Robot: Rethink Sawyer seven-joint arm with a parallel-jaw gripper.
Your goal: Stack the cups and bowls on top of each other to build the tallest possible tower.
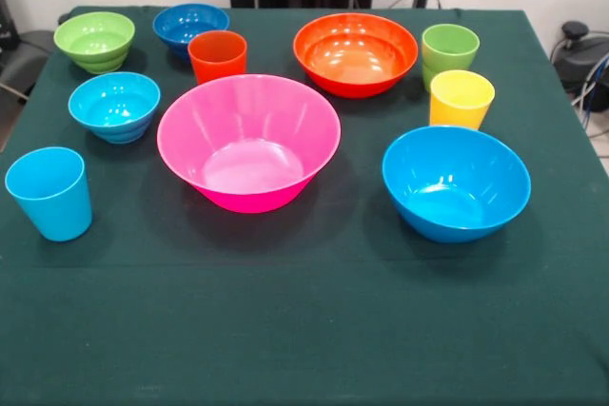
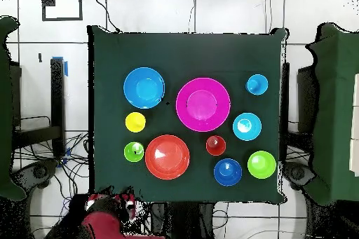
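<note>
1. The robot arm (image 2: 105, 222) shows only in the overhead view, off the table's edge; its jaws are hidden, so I cannot tell how they stand.
2. No tower stands: the pink bowl (image 1: 248, 142) sits alone mid-table, the large orange bowl (image 1: 355, 53) far behind it, the large blue bowl (image 1: 456, 182) to its right.
3. Far left cluster: green bowl (image 1: 94, 41), dark blue bowl (image 1: 190, 26), orange cup (image 1: 217, 56), light blue bowl (image 1: 114, 106).
4. The light blue cup (image 1: 49, 193) stands near the left edge.
5. The green cup (image 1: 449, 51) and yellow cup (image 1: 461, 99) stand close together, with a clear gap between them.
6. The table (image 1: 304, 330) has bare cloth along its near edge.
</note>
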